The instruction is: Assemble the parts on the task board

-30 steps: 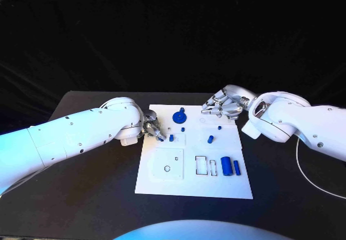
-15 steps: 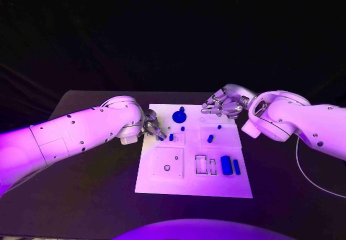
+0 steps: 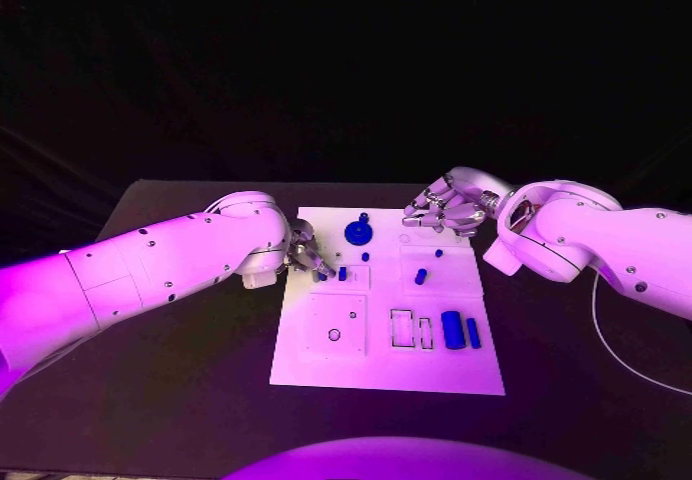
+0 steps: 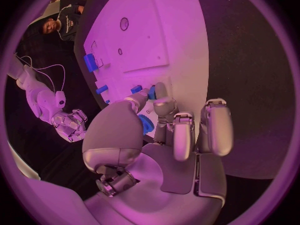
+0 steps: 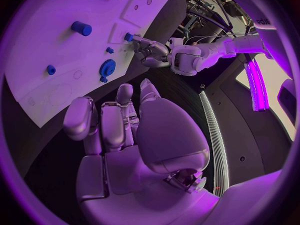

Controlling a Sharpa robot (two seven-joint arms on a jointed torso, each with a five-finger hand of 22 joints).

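Left robot hand [image 3: 306, 255] sits at the board's [image 3: 378, 368] left edge, fingertips [image 4: 156, 92] down on a small blue peg [image 3: 342, 273] by the upper-left square recess; whether it's pinching or only touching the peg, can't tell. Right robot hand [image 3: 444, 215] hovers at the board's top right corner, fingers curled in, nothing seen in them. Blue gear [image 3: 359, 235] lies near the top edge, another peg [image 3: 420, 276] mid-board, blue cylinder [image 3: 453, 329] and thin bar [image 3: 473, 334] lie beside the slots at right. Board lies flat mid-counter [image 3: 173, 380]. Step in hand looks like seating or picking the left peg, task early, most parts loose. Next move likely needs a firm pinch on the peg, keep it upright, line it over its hole, push straight down
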